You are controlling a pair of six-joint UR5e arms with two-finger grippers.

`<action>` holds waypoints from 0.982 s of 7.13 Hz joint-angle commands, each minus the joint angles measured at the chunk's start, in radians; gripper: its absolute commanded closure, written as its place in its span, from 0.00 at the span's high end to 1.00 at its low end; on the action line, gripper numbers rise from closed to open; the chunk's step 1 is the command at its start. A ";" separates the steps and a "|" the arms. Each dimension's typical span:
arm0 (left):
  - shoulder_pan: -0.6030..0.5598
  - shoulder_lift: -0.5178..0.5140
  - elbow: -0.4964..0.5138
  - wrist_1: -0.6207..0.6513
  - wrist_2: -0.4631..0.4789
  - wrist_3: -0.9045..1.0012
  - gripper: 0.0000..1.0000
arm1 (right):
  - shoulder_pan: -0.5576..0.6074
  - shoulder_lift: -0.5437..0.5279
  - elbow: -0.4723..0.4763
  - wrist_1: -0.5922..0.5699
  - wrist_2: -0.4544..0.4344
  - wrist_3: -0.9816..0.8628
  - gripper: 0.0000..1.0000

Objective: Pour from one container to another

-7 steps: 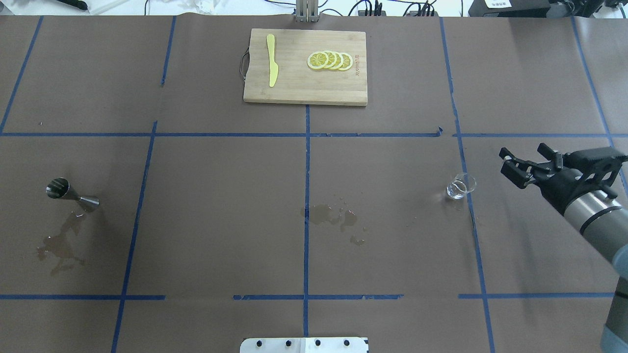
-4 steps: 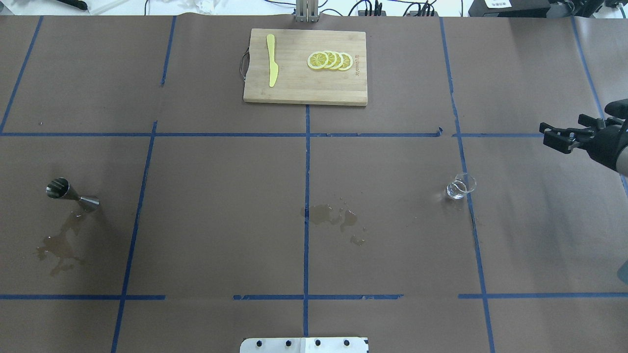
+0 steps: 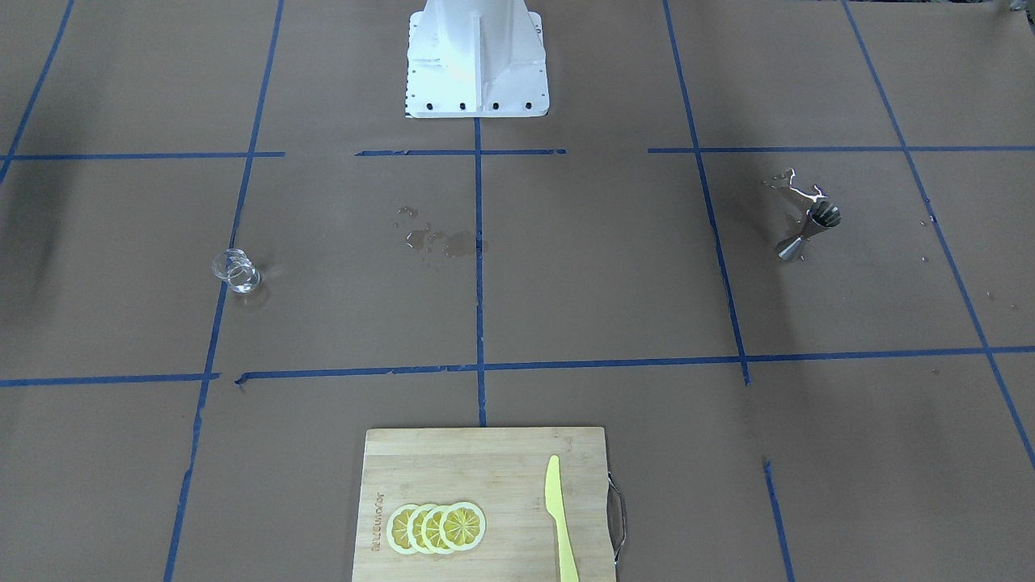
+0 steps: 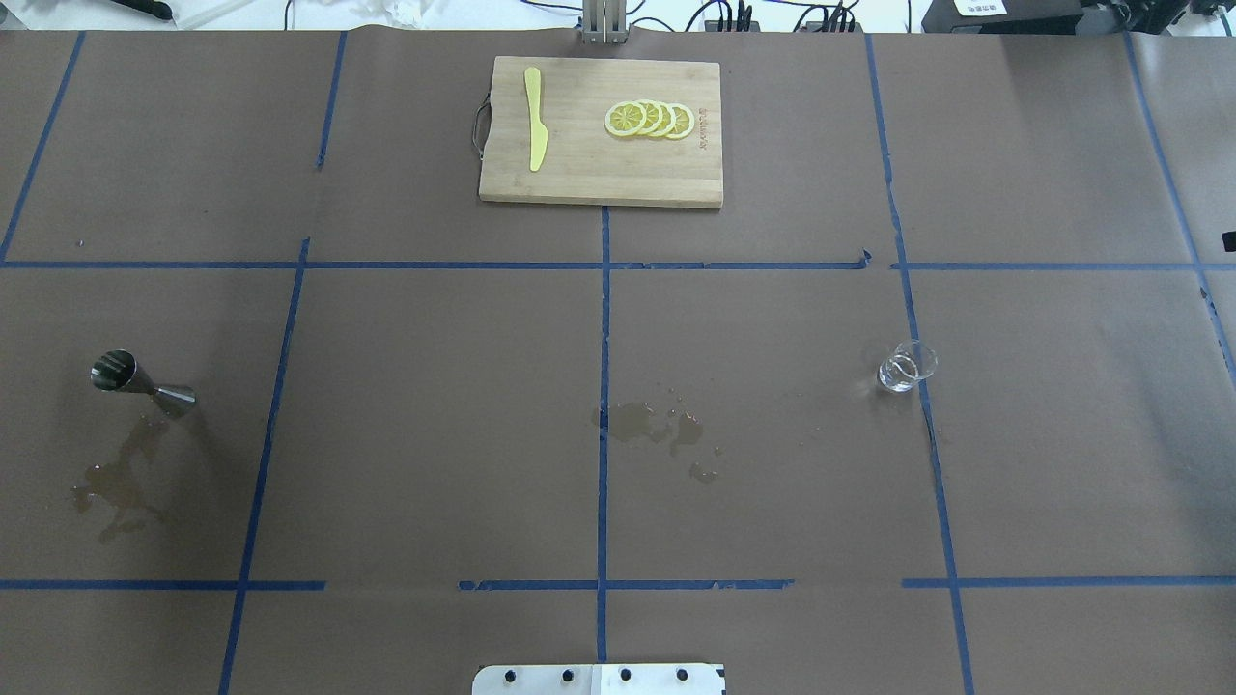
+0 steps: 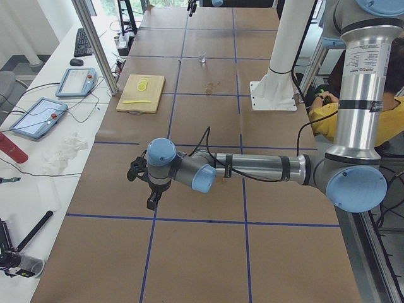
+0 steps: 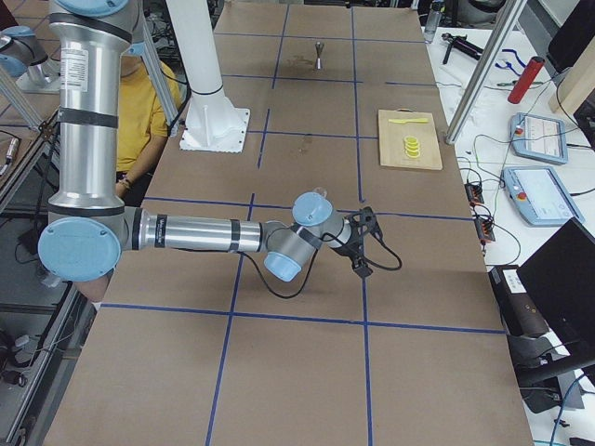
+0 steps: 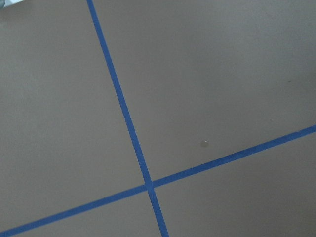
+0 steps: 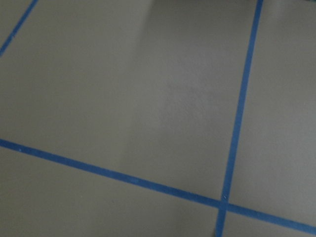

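From my console neither vessel is held. The glass cup [image 4: 906, 367] stands upright on the worktop [image 4: 435, 434], nearer the robot than the cutting board [image 4: 599, 164] and off to the board's right on the robot's side. The steel jigger [image 4: 143, 386] stands on one cone with the other open upward, also nearer the robot than the board but far out to the board's left. So the two are well apart, each on its own arm's side, and I judge either arm could take its own without crossing over.

The left hand [image 5: 142, 186] and the right hand [image 6: 364, 243] show clearly only in the end views, each well above bare paper at its own end of the worktop, far from the board. I cannot tell from there whether either is wide or narrow, and both wrist cameras give me only brown paper and blue tape.

A wet patch [image 4: 116, 483] lies touching the jigger's foot and spreads toward the robot. Another [image 4: 657, 430] sits straight out from the board toward the robot. Spilt liquid, I would guess. I cannot make out what remains in the glass — it looks near empty. The yellow knife [image 4: 534, 116] and lemon slices [image 4: 649, 119] lie on the board, out of the way.
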 commanded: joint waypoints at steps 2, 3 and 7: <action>-0.027 0.088 -0.105 0.212 -0.013 0.189 1.00 | 0.113 0.013 0.010 -0.402 0.144 -0.377 1.00; -0.083 0.117 -0.155 0.293 -0.013 0.279 1.00 | 0.134 0.021 0.021 -0.497 0.177 -0.466 1.00; -0.105 0.190 -0.136 0.194 -0.007 0.283 1.00 | 0.170 0.021 0.062 -0.518 0.141 -0.511 1.00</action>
